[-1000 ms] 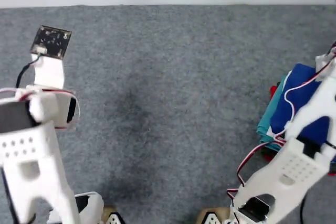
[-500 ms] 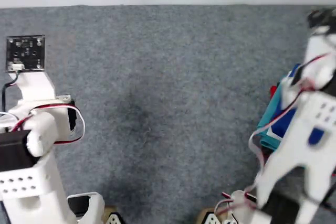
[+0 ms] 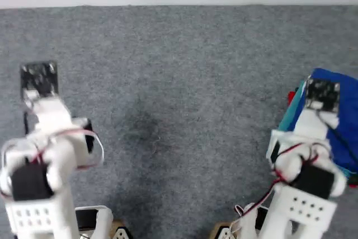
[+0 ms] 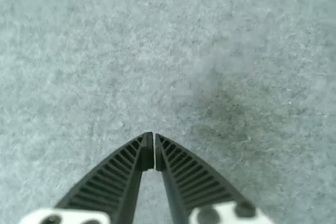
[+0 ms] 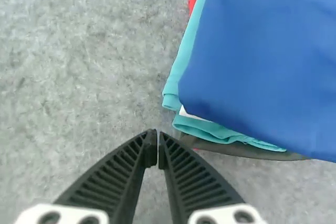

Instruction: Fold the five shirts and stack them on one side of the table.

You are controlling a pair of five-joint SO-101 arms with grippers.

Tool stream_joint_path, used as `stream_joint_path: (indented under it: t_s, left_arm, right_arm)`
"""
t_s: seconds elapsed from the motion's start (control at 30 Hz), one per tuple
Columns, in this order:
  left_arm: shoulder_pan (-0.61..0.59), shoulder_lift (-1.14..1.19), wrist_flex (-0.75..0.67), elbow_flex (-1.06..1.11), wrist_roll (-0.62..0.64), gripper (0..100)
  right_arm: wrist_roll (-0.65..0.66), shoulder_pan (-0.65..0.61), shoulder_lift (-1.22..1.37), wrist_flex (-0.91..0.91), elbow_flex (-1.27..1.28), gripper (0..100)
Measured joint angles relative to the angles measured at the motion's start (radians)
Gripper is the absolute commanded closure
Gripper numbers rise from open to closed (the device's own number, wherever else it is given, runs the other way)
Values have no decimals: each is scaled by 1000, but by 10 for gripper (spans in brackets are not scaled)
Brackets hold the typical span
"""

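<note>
Grey felt tabletop is carrying your folded shirt stack at its right edge, with the blue shirt on top and the teal shirt beneath. Left gripper and right gripper are hanging pinched together, gripping nothing. All 5 are probably sitting folded, so little is remaining.

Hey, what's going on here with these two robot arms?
The job is folding and stacking shirts. A stack of folded shirts lies at one side of the grey table, blue shirt on top, teal shirt under it. The right hand hangs shut and empty beside the stack, not touching it. The left hand, also shut and empty, hangs over bare table.
</note>
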Motion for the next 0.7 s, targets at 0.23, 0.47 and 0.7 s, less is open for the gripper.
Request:
stream_joint_path:
  t_s: [0.23,0.47,0.7]
  left_arm:
    - [-9,-404,-238,440,0,987]
    - [-8,-635,-305,749,-23,987]
    - [-8,-749,-315,956,-23,987]
  right_arm:
    - [0,-2,-201,-152,313,990]
    - [0,-48,-384,-209,577,990]
    - [0,-167,-660,-210,801,990]
